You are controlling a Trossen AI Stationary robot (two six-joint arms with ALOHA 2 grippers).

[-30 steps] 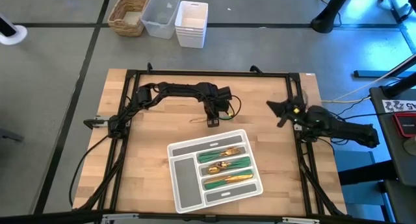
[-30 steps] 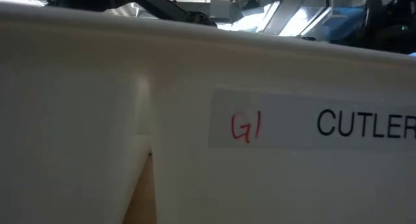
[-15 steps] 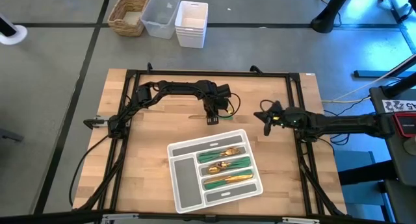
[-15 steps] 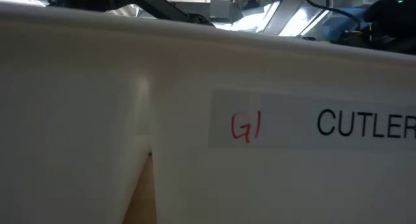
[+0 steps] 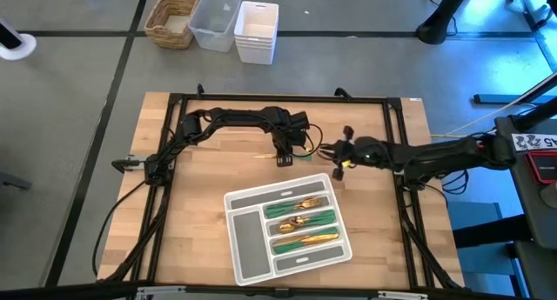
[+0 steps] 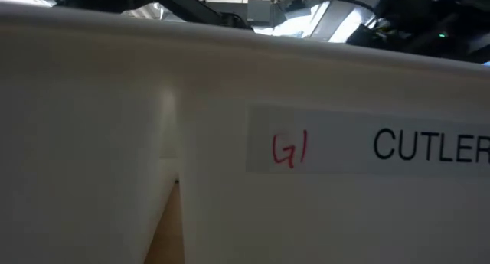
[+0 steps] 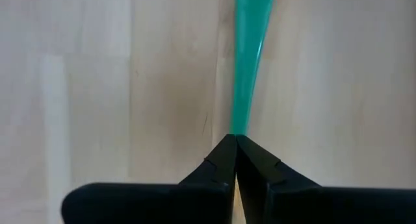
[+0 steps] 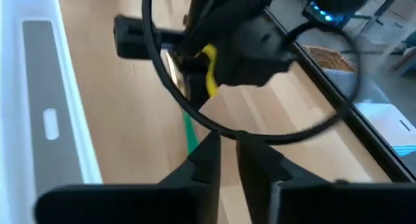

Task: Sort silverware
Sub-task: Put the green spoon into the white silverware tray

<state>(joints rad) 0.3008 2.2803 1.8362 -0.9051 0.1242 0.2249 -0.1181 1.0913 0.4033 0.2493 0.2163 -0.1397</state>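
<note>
The work surface is a pale butcher-block wooden table (image 5: 218, 248) framed by black rails, standing on a grey floor. Beyond its far edge sit a wicker basket (image 5: 171, 20), a clear plastic bin (image 5: 214, 20) and a white bin (image 5: 256, 30).

A grey compartmented tray (image 5: 248, 239) lies near the table's middle front, holding gold-headed, green-handled silverware (image 5: 300, 223) in three of its slots. In the low view the tray's wall (image 6: 115, 141) fills nearly everything; a label on it reads "G1" in red handwriting and "CUTLER", cut off at the edge, in black print.

One green-handled utensil (image 7: 250, 55) lies on the wood behind the tray. The left gripper (image 7: 235, 145) has its fingers pressed together where that handle meets the gold part. The right gripper (image 5: 338, 154) reaches in just beside it, its fingers nearly together with a narrow gap, holding nothing.
</note>
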